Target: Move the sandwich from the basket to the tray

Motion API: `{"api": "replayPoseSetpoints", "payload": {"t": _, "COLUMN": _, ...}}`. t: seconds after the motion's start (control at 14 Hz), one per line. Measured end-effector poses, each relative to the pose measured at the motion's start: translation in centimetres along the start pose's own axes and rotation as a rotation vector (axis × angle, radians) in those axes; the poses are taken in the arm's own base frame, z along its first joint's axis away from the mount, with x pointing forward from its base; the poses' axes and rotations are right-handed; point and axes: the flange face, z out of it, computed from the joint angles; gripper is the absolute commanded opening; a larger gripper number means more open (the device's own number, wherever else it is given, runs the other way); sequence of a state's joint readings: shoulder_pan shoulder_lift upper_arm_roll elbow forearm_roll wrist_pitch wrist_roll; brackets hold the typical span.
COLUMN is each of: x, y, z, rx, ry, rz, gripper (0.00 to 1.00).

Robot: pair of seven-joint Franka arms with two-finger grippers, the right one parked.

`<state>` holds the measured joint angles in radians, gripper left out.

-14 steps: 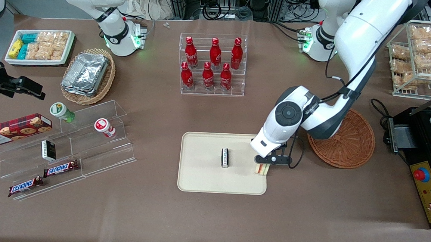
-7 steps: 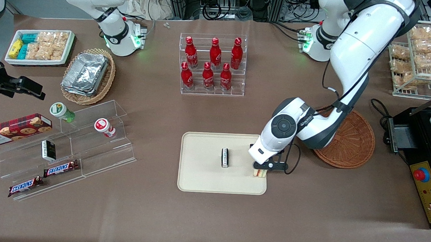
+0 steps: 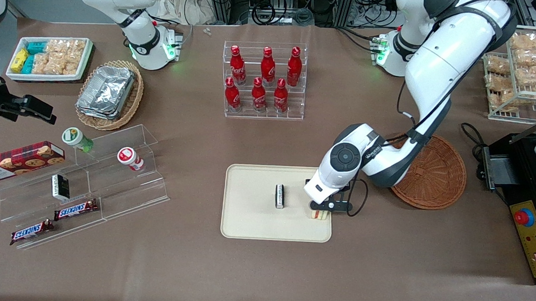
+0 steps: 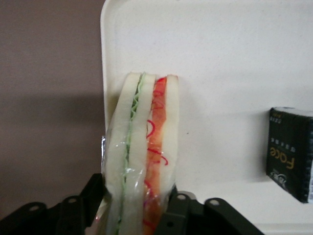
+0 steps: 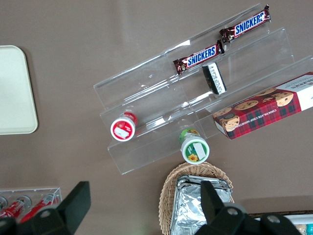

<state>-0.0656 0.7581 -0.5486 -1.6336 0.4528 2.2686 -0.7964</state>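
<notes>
Sandwich being released at tray edge.

The sandwich (image 4: 142, 152) stood on edge, between the gripper's (image 3: 324, 209) opening fingers, long axis running out from the jaws. It sat on the tray (image 3: 249, 224) near its basket-side rim, at about 3 o'clock from the small dark packet (image 3: 280, 196); basket (image 3: 438, 179) lay at about 2 o'clock, apart.

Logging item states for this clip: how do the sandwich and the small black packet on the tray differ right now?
The sandwich is being released by the left gripper at the tray edge nearest the basket; the black packet stands free near the tray's middle. The sandwich is white with green and red layers in clear wrap; the packet is dark and printed. Both are on the tray.
</notes>
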Motion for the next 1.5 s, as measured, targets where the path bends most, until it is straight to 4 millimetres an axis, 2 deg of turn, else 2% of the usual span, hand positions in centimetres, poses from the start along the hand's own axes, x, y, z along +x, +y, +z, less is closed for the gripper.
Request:
{"api": "replayPoseSetpoints", "payload": {"t": 0.21, "x": 0.1, "y": 0.0, "z": 0.5, "rx": -0.012, "ry": 0.005, "rz": -0.013, "gripper": 1.0}}
{"api": "replayPoseSetpoints", "payload": {"t": 0.36, "x": 0.5, "y": 0.0, "z": 0.0, "rx": -0.015, "ry": 0.016, "rz": -0.025, "gripper": 1.0}}
{"api": "replayPoseSetpoints", "payload": {"t": 0.5, "x": 1.2, "y": -0.2, "z": -1.7, "rx": -0.015, "ry": 0.04, "rz": -0.051, "gripper": 1.0}}
{"api": "replayPoseSetpoints", "payload": {"t": 0.57, "x": 1.4, "y": -0.5, "z": -3.1, "rx": 0.003, "ry": 0.047, "rz": -0.056, "gripper": 1.0}}
{"api": "replayPoseSetpoints", "payload": {"t": 0.79, "x": 1.9, "y": -1.8, "z": -10.2, "rx": 0.023, "ry": 0.068, "rz": -0.083, "gripper": 1.0}}
{"api": "replayPoseSetpoints", "payload": {"t": 1.07, "x": 0.8, "y": -4.3, "z": -20.2, "rx": 0.006, "ry": 0.053, "rz": -0.089, "gripper": 1.0}}
{"api": "replayPoseSetpoints", "payload": {"t": 1.21, "x": -0.2, "y": -7.0, "z": -24.7, "rx": 0.017, "ry": 0.023, "rz": -0.082, "gripper": 1.0}}
{"api": "replayPoseSetpoints", "payload": {"t": 1.5, "x": -2.4, "y": -13.9, "z": -32.8, "rx": 0.047, "ry": -0.014, "rz": -0.045, "gripper": 1.0}}
